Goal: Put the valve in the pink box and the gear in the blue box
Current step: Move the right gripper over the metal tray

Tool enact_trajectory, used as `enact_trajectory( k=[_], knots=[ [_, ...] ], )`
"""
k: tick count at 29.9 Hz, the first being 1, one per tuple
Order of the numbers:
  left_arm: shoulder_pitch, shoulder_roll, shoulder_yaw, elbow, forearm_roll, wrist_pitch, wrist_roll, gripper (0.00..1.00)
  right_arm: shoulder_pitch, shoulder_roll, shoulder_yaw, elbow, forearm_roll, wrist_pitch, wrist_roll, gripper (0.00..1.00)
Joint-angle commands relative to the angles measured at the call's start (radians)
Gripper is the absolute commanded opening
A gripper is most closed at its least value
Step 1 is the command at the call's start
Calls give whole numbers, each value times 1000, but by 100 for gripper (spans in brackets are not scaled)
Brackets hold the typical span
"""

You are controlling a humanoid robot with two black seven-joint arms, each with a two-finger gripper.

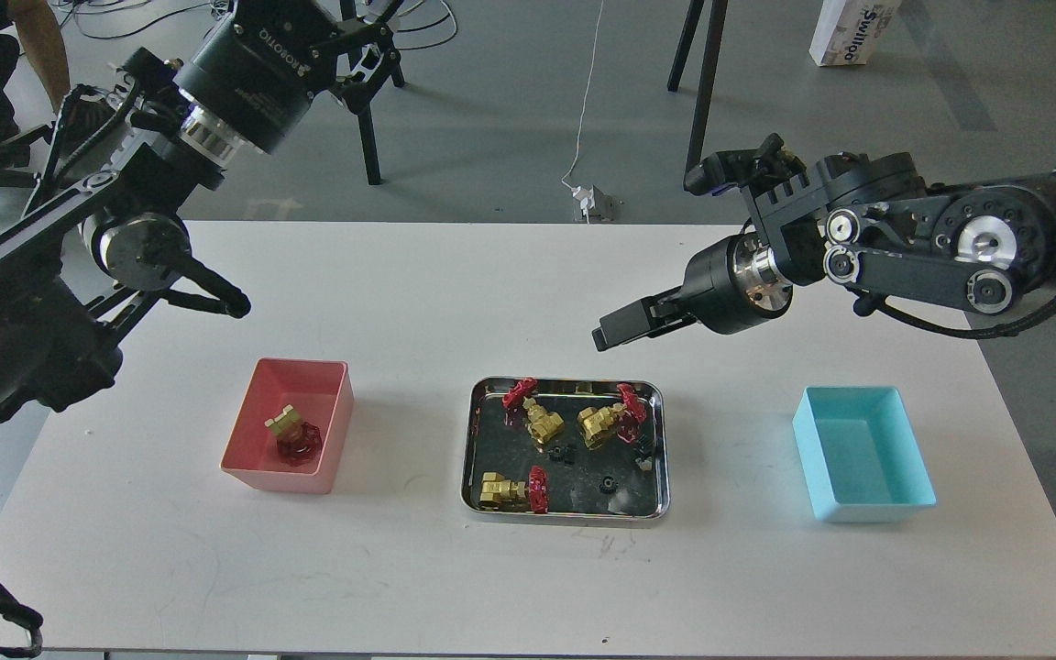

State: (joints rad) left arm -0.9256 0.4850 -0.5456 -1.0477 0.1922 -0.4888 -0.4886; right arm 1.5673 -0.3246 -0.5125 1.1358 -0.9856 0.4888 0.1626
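hovering above the shiny steel tray's (pixel 471 440) far edge, the right gripper (pixel 609 332), jaws indistinguishable, is the nearer arm to the tiny black gear (pixel 609 483) lying below it, towards me; left gripper (pixel 372 41) equally unclear.

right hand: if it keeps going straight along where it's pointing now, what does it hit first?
The right hand points left and slightly down over the white table, behind the steel tray. Probably bare tabletop first, short of the pink box; depth is unclear.

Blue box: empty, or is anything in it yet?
Empty. The blue box shows only its bare cyan floor; the black gears lie in the steel tray.
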Motion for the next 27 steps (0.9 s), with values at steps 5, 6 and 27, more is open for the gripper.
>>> enact_trajectory(
  k=[5,6,27],
  knots=[
    [11,-22,0,-2,0,0,0,83,-49,205,-27,-19,-202,0,-11,65],
    [13,-22,0,0,0,0,0,83,-49,228,-50,-21,-206,0,-11,65],
    [48,-25,0,0,1,0,0,84,-150,325,-172,-136,-226,0,-66,63]
  ],
)
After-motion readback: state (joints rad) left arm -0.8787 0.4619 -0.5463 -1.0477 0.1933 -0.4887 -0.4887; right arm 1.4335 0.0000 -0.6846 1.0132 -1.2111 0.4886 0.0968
